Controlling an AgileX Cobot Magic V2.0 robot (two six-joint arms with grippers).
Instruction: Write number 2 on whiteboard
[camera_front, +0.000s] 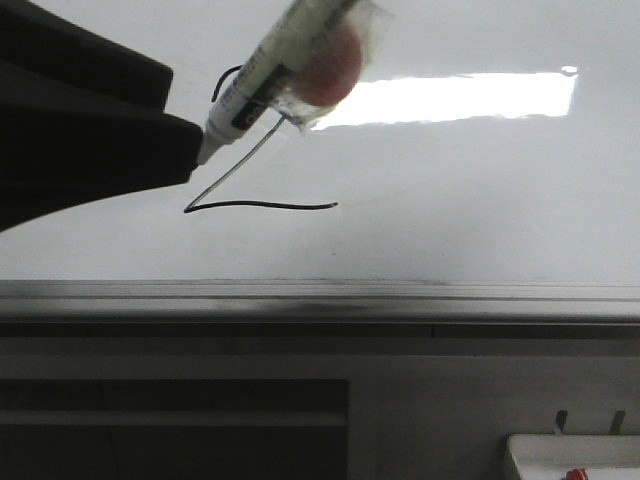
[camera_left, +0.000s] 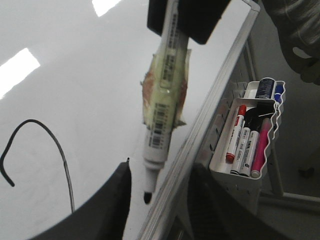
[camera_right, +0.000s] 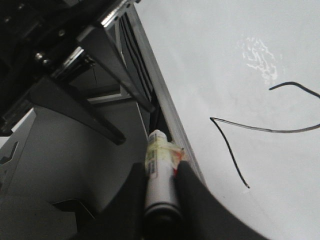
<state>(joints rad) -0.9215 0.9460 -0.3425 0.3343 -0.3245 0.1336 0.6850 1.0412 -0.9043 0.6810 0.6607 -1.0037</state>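
Showing a finished black number 2 (camera_front: 262, 190) on the whiteboard (camera_front: 480, 200): its flat base stroke runs just above the board's grey lower frame (camera_front: 320, 300), its diagonal rises from the left end of that base, and its curved top is partly hidden in the front view behind a marker (camera_front: 275, 70). That marker, wrapped in clear tape with an orange-red patch, slants from the upper edge of the front view down to a dark arm at the left. In the left wrist view the same taped marker (camera_left: 165, 100) is held by the right gripper, its black tip pointing at the gap between the left gripper's open fingers. The right gripper (camera_right: 161, 200) is closed around this one taped marker (camera_right: 161, 175), held beside the frame, apart from the digit. A small white tray (camera_left: 250, 145) of markers hangs below the frame.
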